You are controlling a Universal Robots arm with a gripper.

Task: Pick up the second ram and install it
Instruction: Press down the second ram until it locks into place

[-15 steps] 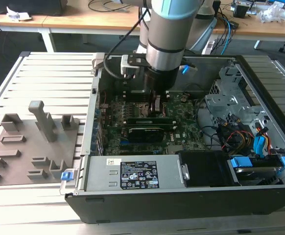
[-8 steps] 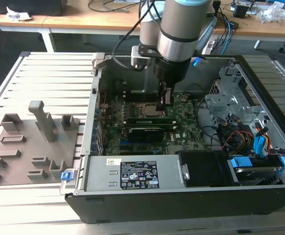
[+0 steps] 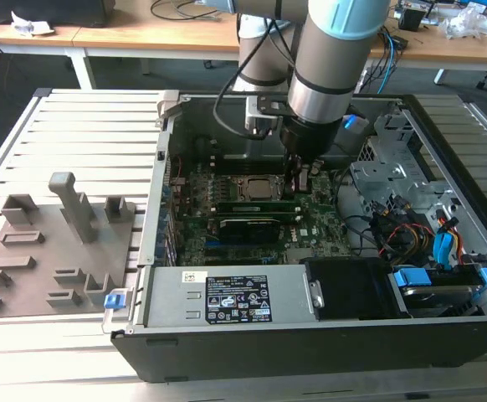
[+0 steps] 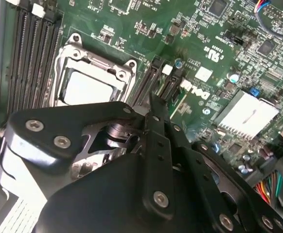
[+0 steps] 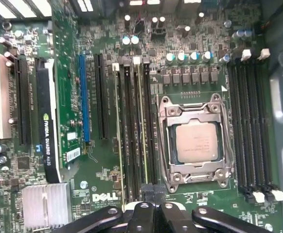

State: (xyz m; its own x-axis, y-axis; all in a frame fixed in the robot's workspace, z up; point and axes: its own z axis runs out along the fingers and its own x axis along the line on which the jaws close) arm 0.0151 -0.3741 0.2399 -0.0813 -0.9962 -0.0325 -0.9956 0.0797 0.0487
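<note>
**RAM seated in slot, gripper on top**

Second ram (image 5: pixel 140 131) stands in a slot just left of CPU socket (image 5: pixel 196 143), frame centre; looks installed, judging by its lie. Gripper (image 5: pixel 151 194) fingers nearly closed at its end; grasp unclear.

The exterior view looks down from further away into the open black computer case (image 3: pixel 310 335). Both wrist views look closely at the green motherboard (image 5: pixel 107 170), sharing the silver square CPU socket (image 5: pixel 196 141).

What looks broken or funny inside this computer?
Nothing looks broken, spilled or crooked. The computer case lies on its side with its cover off, and the processor sits bare in its socket. The claw hangs over the memory slots beside it.
</note>
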